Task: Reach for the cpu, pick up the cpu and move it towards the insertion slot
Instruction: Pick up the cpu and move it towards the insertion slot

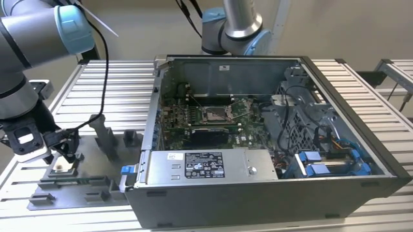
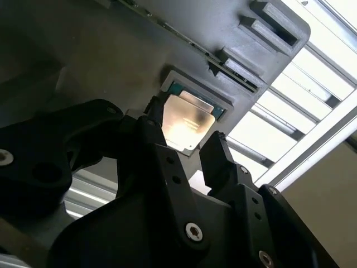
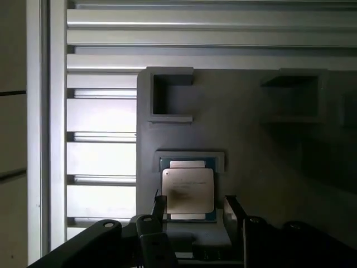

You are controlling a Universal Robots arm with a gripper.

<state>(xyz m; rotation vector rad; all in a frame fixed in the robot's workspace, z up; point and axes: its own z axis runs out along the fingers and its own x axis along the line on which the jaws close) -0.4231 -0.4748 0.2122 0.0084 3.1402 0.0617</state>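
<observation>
The cpu is a small silvery square chip with a thin green rim, lying flat in a nest of the grey fixture plate at the exterior view's left. My gripper hangs just above it, open. In both wrist views the black fingers stand on either side of the cpu, with a gap to one edge only. The second wrist view shows the cpu between the gripper's tips, with nothing held. The insertion slot is a shiny framed socket on the green board inside the open computer case.
The open computer case fills the middle and the exterior view's right, with a power supply along its near wall. Upright grey fixture blocks stand between my gripper and the case. A second arm rises behind the case. A slatted metal table lies underneath.
</observation>
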